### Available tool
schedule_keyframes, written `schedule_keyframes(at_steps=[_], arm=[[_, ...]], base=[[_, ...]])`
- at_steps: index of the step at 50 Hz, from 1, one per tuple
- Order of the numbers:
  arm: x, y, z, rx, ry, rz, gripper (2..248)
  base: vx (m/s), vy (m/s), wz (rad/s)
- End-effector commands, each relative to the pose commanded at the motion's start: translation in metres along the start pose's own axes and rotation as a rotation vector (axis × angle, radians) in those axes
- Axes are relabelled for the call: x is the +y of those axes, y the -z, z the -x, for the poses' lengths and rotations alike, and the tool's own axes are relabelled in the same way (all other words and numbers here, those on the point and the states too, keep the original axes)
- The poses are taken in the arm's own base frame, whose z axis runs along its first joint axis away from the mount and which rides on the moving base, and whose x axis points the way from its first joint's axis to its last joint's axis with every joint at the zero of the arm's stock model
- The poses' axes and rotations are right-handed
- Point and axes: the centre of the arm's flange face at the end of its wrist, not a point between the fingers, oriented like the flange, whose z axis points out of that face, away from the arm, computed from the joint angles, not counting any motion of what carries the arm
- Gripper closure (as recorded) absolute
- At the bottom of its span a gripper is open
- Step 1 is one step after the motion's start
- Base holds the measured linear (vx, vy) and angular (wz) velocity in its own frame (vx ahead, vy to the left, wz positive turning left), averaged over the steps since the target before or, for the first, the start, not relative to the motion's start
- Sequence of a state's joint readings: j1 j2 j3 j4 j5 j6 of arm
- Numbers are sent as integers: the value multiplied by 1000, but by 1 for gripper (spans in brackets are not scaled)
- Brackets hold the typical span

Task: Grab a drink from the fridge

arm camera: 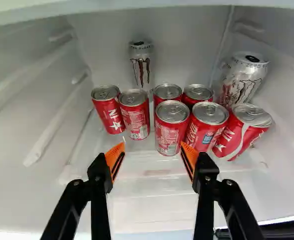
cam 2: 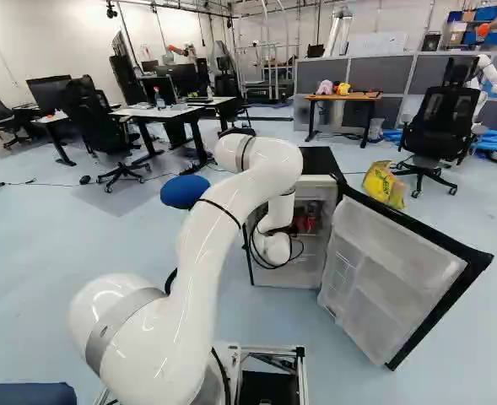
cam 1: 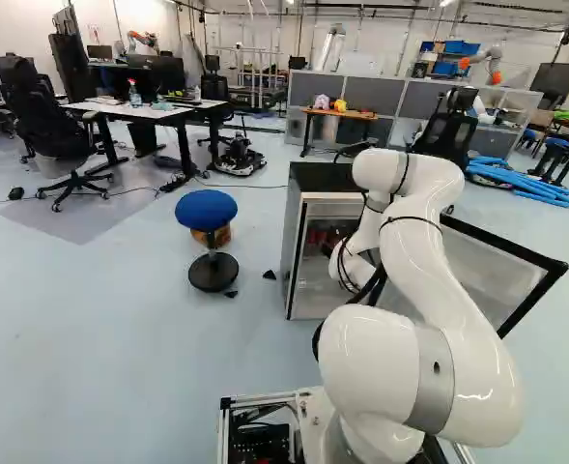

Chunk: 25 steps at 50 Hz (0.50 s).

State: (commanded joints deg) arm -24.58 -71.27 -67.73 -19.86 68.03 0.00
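White arm (cam 1: 453, 300), grey bands (cam 1: 433, 385); black end effector (arm camera: 152, 145) (orange pads (arm camera: 114, 155)).

Seven red cans (arm camera: 170, 137) and two silver cans (arm camera: 244, 80) fill one fridge (cam 1: 323, 177), with one round blue stool (cam 1: 207, 210) nearby, one yellow bag (cam 2: 383, 184) and, though partial views cloud the tally, apparently at least four black office chairs (cam 2: 442, 118) around the room.

Short cans (arm camera: 169, 131) are showing red with white markings, silver tops; tall cans (arm camera: 141, 70) are showing silver with dark streaks. Fridge lining (arm camera: 112, 37) is appearing white, stool seat (cam 1: 206, 210) blue.
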Motion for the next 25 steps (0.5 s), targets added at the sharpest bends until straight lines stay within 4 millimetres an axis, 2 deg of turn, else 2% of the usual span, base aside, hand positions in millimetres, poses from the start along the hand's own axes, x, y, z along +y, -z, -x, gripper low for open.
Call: schedule_keyframes(at_steps=[25], arm=[[6, -9, -1, 16, 4, 6, 82]], base=[[0, 0, 0]])
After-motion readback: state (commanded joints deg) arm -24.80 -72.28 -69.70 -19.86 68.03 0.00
